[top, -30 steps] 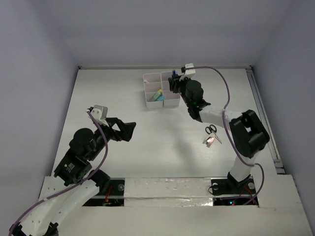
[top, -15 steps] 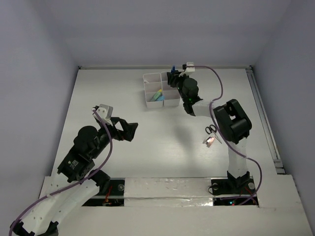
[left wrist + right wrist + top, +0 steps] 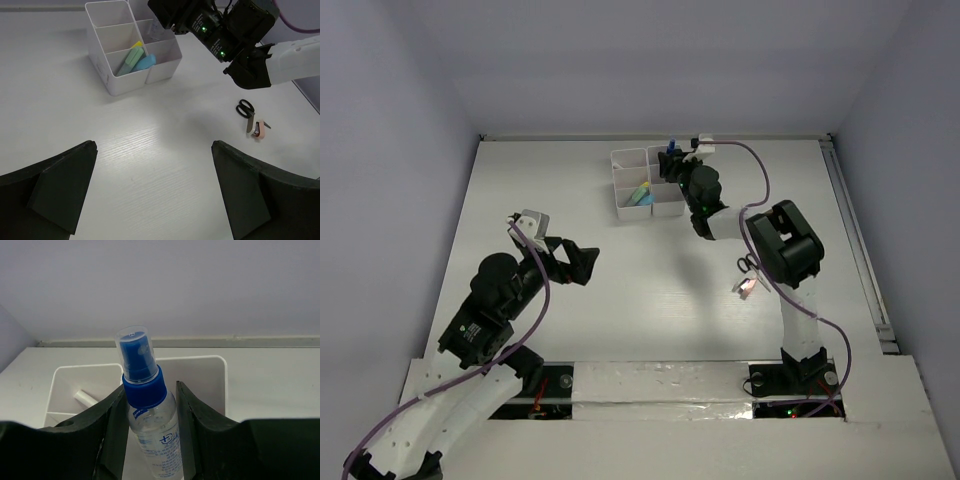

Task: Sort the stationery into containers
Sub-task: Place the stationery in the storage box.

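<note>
My right gripper [image 3: 673, 166] [image 3: 150, 390] is shut on a small clear spray bottle [image 3: 150, 425] with a blue cap [image 3: 672, 150]. It holds the bottle upright over the back right compartment of the white organizer [image 3: 621, 185] [image 3: 106, 75] [image 3: 210, 375]. A white pen [image 3: 86, 397] lies in the compartment to the left. Green, yellow and blue markers [image 3: 640, 193] [image 3: 134, 57] stand in a front compartment. Black-handled scissors [image 3: 748, 264] [image 3: 245, 108] and a pink stapler [image 3: 745, 286] [image 3: 259, 129] lie on the table to the right. My left gripper [image 3: 582, 264] [image 3: 154, 150] hangs open over bare table, holding nothing.
The right arm's elbow [image 3: 782, 245] bends above the scissors. The back wall stands close behind the organizer. A rail [image 3: 855, 240] runs along the table's right edge.
The right gripper has carried the bottle slightly back and left over the organizer, and its elbow has swung left. The left arm has shifted a little to the right.
</note>
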`<state>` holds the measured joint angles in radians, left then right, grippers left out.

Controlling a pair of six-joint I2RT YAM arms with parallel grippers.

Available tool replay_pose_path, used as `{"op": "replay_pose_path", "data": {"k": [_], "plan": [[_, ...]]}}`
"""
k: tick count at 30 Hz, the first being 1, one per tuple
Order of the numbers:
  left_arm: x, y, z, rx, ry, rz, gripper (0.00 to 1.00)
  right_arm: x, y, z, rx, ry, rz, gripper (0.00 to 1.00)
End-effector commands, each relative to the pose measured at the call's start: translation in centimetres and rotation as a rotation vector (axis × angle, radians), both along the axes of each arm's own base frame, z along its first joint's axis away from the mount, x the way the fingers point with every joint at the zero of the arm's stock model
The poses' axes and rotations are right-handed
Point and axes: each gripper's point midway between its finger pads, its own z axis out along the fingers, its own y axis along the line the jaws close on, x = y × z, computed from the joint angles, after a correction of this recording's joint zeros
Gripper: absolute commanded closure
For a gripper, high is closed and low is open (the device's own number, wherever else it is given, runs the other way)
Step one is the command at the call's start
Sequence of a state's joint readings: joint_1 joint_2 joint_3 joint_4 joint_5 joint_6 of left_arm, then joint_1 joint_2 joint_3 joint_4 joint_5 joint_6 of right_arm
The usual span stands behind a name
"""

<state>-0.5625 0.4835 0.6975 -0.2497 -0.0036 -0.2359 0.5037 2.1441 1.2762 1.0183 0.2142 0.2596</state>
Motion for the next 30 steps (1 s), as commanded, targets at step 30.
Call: {"op": "replay_pose_path", "data": {"k": [30], "plan": [[0.4,-0.2,1.6,-0.027,-0.059,-0.015,0.01,-0.4,0.2,4.7,0.067,-0.137,0.019,0.77]]}}
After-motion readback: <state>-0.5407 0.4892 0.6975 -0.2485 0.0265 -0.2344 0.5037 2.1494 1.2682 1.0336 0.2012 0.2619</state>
